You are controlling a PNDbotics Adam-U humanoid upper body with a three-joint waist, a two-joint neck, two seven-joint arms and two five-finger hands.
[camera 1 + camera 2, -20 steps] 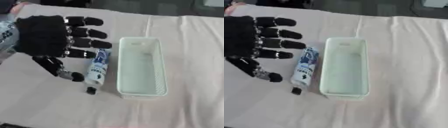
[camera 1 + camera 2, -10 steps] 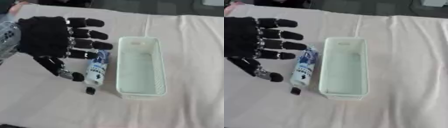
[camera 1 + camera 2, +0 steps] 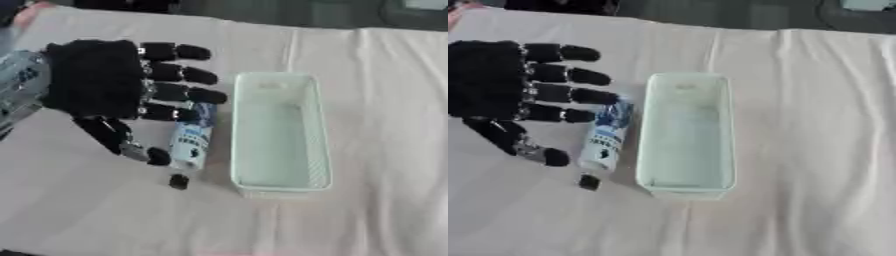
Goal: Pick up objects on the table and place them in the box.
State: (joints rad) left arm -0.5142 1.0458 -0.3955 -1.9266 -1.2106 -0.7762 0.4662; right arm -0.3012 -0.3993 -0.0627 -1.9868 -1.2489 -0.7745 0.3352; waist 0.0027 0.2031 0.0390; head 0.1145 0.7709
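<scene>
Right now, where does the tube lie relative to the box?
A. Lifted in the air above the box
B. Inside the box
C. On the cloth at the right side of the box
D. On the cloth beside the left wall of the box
D: the tube lies on the cloth just outside the left wall of the box, under the spread fingers of the left hand; the box holds nothing.

Table cover: pale pinkish-white cloth [image 3: 385, 100], creased, spread across the whole surface.
Far edge: dark background strip [image 3: 710, 12].
</scene>
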